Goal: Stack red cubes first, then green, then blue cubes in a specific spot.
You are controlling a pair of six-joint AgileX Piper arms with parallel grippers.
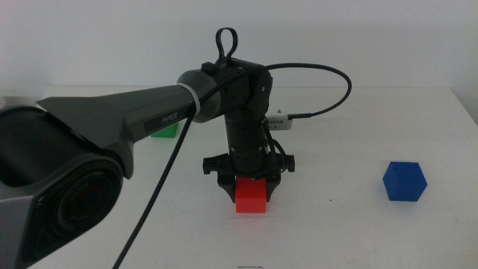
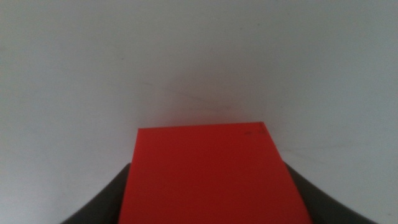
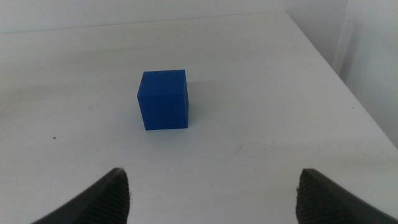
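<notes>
Centrally on the plain white tabletop [image 1: 351, 232], the left gripper [image 1: 251, 193] points straight down, reached in on its dark grey arm [image 1: 127, 123] from the left side of the middle view, and its two dark jaws are closed against the sides of the small matte bright-red cube [image 1: 252, 196]. That cube sits low at the table surface, though whether its underside touches the white top or hangs just above it cannot be told. From the left wrist view the red cube [image 2: 211, 174] fills the space between the jaws, with a dark jaw pressed at each side. The small matte green cube [image 1: 166, 132] lies farther back on the table, mostly hidden behind the left arm, well apart from the red one. The small matte dark-blue cube [image 1: 404, 181] rests on the table off to the right, well apart from both others and touched by nothing. The right gripper [image 3: 214, 190] waits out of the middle view; its wrist camera shows its jaws spread wide and holding nothing, with the blue cube [image 3: 163, 99] on the table ahead of them.
</notes>
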